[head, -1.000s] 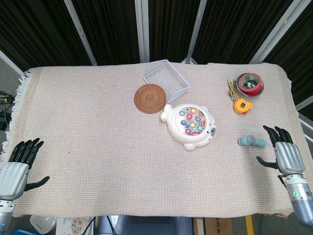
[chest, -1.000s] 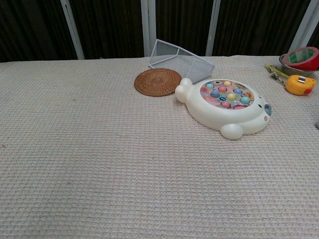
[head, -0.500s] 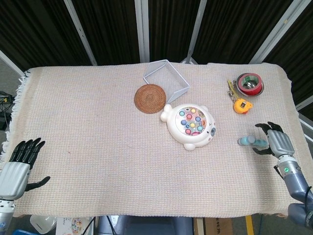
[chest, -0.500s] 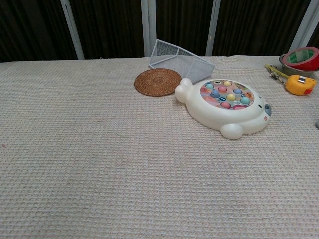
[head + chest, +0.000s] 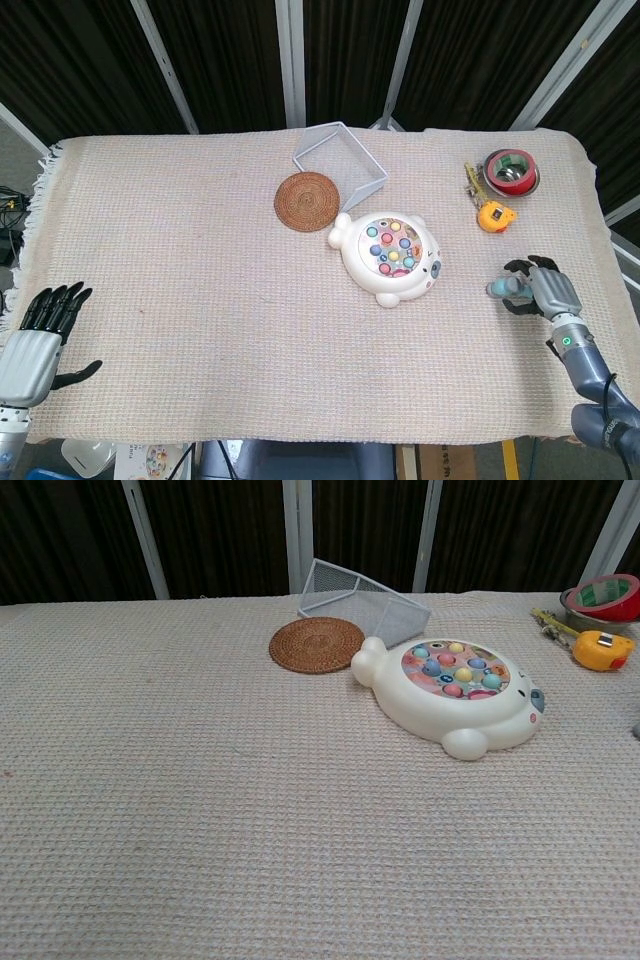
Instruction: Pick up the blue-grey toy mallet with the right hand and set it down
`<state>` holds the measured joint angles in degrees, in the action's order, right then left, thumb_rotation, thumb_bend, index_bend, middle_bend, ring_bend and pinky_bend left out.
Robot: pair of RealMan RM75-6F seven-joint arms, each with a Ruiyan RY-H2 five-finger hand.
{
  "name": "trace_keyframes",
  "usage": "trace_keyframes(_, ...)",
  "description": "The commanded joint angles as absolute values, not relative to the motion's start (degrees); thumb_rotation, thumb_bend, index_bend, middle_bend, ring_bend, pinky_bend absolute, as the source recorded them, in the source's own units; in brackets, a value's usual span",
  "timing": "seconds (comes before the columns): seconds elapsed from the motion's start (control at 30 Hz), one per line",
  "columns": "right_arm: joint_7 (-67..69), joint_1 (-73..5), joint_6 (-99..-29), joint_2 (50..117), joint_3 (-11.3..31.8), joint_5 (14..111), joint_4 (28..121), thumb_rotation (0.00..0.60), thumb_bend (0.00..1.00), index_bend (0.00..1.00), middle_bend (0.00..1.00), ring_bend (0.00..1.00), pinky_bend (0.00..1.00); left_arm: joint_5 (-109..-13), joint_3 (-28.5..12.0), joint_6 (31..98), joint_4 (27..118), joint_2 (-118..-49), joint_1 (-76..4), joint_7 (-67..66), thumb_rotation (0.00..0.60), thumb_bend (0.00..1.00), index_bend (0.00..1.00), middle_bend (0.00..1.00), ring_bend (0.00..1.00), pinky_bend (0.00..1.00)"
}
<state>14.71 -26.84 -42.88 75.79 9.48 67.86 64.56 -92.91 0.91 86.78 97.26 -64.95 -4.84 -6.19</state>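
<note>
1. The left hand (image 5: 35, 340) is held up over the near left corner of the table (image 5: 200, 330), palm down, dark fingers (image 5: 55, 302) spread wide with nothing in them, thumb out to the side. It appears in the head view only.
2. The right hand (image 5: 545, 288) sits at the near right edge of the cloth-covered table, fingers open around the handle of the blue-grey toy mallet (image 5: 499, 289). The fingertips stand just beyond the handle and the thumb comes in below it.
3. The mallet lies on the cloth; part of its handle shows, and its rounded head pokes out just left of the open fingers. The fingers stand apart around the handle, not yet closed on it.
4. Left of the fingers, a short way from the mallet head, lies the white animal-shaped game toy (image 5: 389, 256) with coloured pegs on its face.
5. Beyond the fingers, further up the table, lies a yellow tape measure (image 5: 494, 215) with its yellow strap running away from the hand.
6. Further still, behind the tape measure, stands a small metal bowl (image 5: 514, 171) with a red roll of tape in it.
7. Far off to the left of the fingers, past the game toy, lies a round woven coaster (image 5: 307, 200), and touching its far side is a tipped wire basket (image 5: 340, 158).
</note>
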Motion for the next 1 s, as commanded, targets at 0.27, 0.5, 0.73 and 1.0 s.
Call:
trace_keyframes(0.27, 15.75, -27.24, -42.02, 78.16, 9.15, 67.76, 60.93, 0.600, 0.40, 0.38, 0.35, 0.15, 0.00, -92.46, 0.85, 86.20, 97.17, -65.09, -5.02, -6.29, 0.600, 0.06, 0.00, 0.00, 0.00, 0.00)
trace_keyframes(0.5, 17.08, -27.13, -42.36, 79.06, 8.91, 68.68, 59.28, 0.600, 0.42, 0.41, 0.38, 0.17, 0.00, -92.32, 0.86, 86.12, 97.19, -65.22, -4.99, -6.39, 0.600, 0.06, 0.00, 0.00, 0.00, 0.00)
trace_keyframes(0.73, 18.18, -27.03, -42.85, 79.53, 8.63, 69.76, 58.37, 0.600, 0.47, 0.43, 0.39, 0.18, 0.00, -92.17, 0.81, 86.06, 97.12, -65.31, -5.00, -6.37, 0.600, 0.06, 0.00, 0.00, 0.00, 0.00)
trace_keyframes(1.0, 19.15, -26.78, -43.37, 79.65, 8.28, 70.72, 57.66, 0.600, 0.48, 0.44, 0.40, 0.19, 0.00, -91.93, 0.87, 86.01, 96.97, -65.43, -4.88, -6.35, 0.600, 0.06, 0.00, 0.00, 0.00, 0.00)
